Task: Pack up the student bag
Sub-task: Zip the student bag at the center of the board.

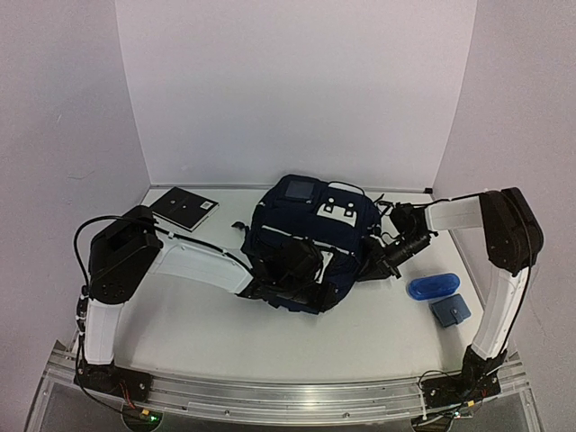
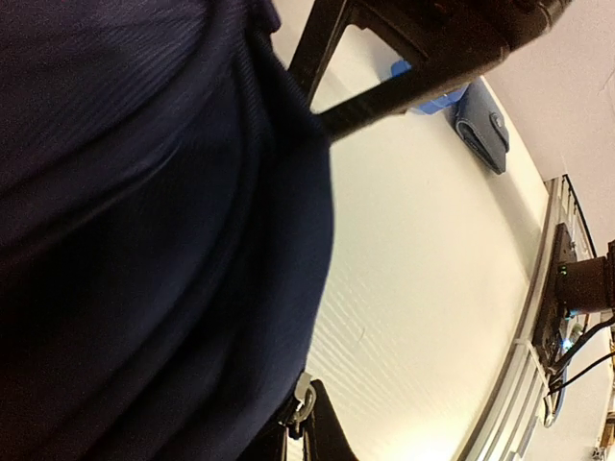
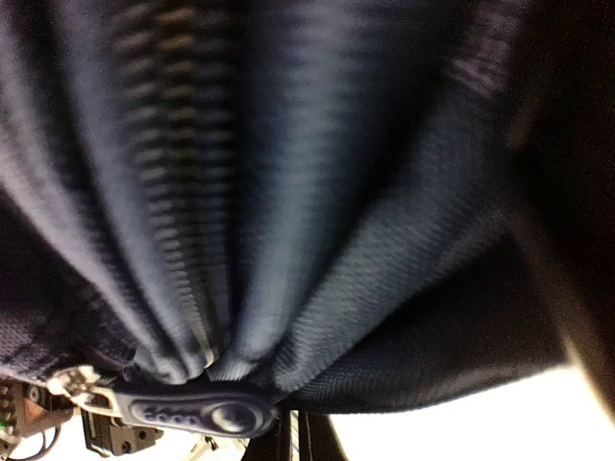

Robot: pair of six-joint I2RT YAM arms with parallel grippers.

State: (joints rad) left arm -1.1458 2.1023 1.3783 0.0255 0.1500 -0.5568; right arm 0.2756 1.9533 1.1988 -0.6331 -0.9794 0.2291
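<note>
Two black-and-white arms reach in from the near edge of the cream desk (image 1: 180,315), which sits inside a plain booth of three pale walls (image 1: 297,90). We see the desk's surface as smooth and matte, with a silver metal rail (image 1: 288,391) along its near side carrying the arm bases.

Around the middle of the desk, towards the far wall, lies the navy blue fabric student bag (image 1: 310,225) with white stripes and a white dotted patch. The left fingers (image 1: 308,263) sit on the bag's near side and are clenched. The left wrist view is half filled with dark fabric close to the lens, so we cannot tell what, if anything, they pinch. The right fingers (image 1: 376,261) are at the bag's right side, clenched on its fabric. In the right wrist view the cloth gathers in folds down to them, just beside a navy rubber zip pull (image 3: 197,413).

At the far left lies a flat black notebook (image 1: 184,207). Right of the bag and apart from it sit a bright blue oval case (image 1: 434,285) and, nearer, a small dark blue pouch (image 1: 450,310).
</note>
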